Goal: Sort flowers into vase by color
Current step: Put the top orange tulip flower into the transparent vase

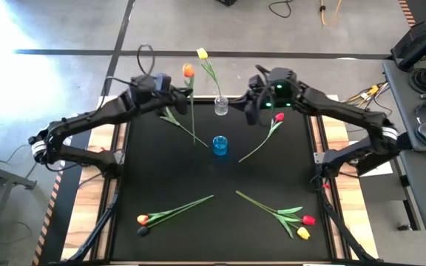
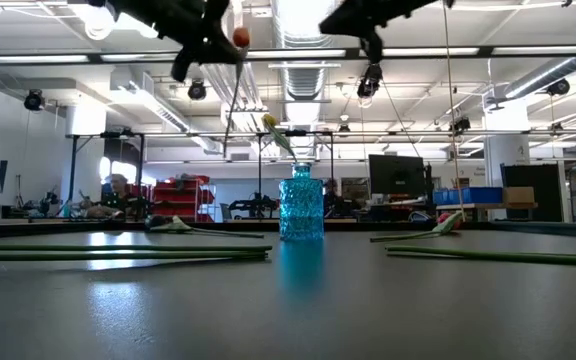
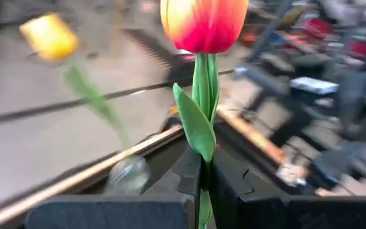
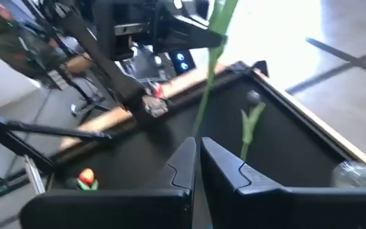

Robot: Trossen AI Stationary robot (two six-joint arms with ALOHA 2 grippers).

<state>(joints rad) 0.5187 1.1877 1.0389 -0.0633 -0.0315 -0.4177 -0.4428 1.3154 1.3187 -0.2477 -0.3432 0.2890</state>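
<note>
My left gripper [image 1: 182, 87] is raised over the mat's far left and shut on an orange tulip [image 3: 203, 25], whose head stands just above the fingers. A clear vase [image 1: 220, 107] at the far edge holds a yellow tulip [image 1: 202, 53]. A blue vase [image 1: 220, 145] stands mid-mat. My right gripper [image 1: 256, 111] hovers right of the clear vase, fingers together [image 4: 197, 149] with nothing seen between them. Under it a red tulip [image 1: 279, 118] lies on the mat. In the right wrist view the orange tulip's stem [image 4: 210, 63] crosses ahead of the fingers. My left gripper pinches the orange tulip's stem [image 3: 203, 162] between its two fingers, a short way below the head where a leaf starts. The fingers come in about level from the table's left, across the stem. The tulip stands upright, head up, its long stem [image 2: 230, 110] hanging below, clear of the mat.
Near the front edge an orange tulip [image 1: 143, 219] lies at the left, and a red tulip [image 1: 307, 220] and a yellow tulip [image 1: 302, 233] lie together at the right. Their stems point toward the mat's middle. Bare black mat [image 1: 220, 177] lies between them and the blue vase.
</note>
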